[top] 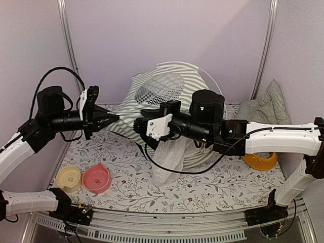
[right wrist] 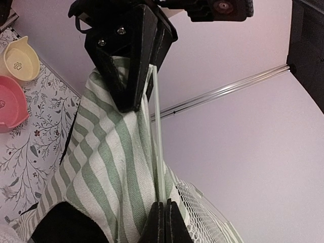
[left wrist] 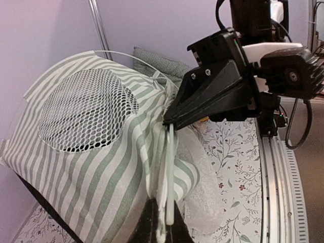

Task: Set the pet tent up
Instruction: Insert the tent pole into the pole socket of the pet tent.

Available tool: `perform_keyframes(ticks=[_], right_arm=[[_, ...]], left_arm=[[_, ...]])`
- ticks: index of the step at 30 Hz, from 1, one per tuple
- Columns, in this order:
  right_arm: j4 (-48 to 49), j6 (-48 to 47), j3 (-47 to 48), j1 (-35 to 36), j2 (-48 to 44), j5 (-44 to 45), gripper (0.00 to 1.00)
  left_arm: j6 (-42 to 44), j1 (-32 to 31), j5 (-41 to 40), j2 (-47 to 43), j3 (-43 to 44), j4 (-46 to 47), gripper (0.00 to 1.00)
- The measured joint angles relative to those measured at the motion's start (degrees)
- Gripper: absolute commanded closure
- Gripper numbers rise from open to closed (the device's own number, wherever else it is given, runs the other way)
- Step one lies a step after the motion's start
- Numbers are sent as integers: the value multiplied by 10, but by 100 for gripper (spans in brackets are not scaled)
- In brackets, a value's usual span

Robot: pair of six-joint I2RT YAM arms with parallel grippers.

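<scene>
Front rail [top: 167, 218], metal, carrying both arm bases; behind it, table [top: 212, 187] under a floral-print cover; pet tent [top: 195, 81], green-and-white striped, slumped at the back centre of the table against the rear wall; round white mesh window [top: 161, 87] facing up and forward; white lace curtain [top: 167, 157] hanging down at the tent's front onto the cover; thin white pole [right wrist: 157, 131] running alongside a gathered fabric edge; left gripper [top: 116, 119], jaws closed, pinching the tent's striped fabric at its left edge; right gripper [top: 136, 124], jaws closed on the same gathered edge, tip to tip with the left gripper; pink bowl [top: 96, 178] and cream bowl [top: 68, 178], side by side, near left; orange bowl [top: 260, 162], right, partly behind the right arm; checked cushion [top: 266, 106], back right corner, just beside the tent.
</scene>
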Motion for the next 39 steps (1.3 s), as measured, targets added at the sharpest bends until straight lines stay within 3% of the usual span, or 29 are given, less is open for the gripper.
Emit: perform_keyframes(ticks=[11, 39], right_arm=[[-11, 5, -1, 0, 0, 4, 100], [-8, 17, -14, 0, -2, 1, 100]], left_arm=[[93, -28, -62, -5, 5, -29, 100], [130, -40, -84, -5, 19, -62, 100]])
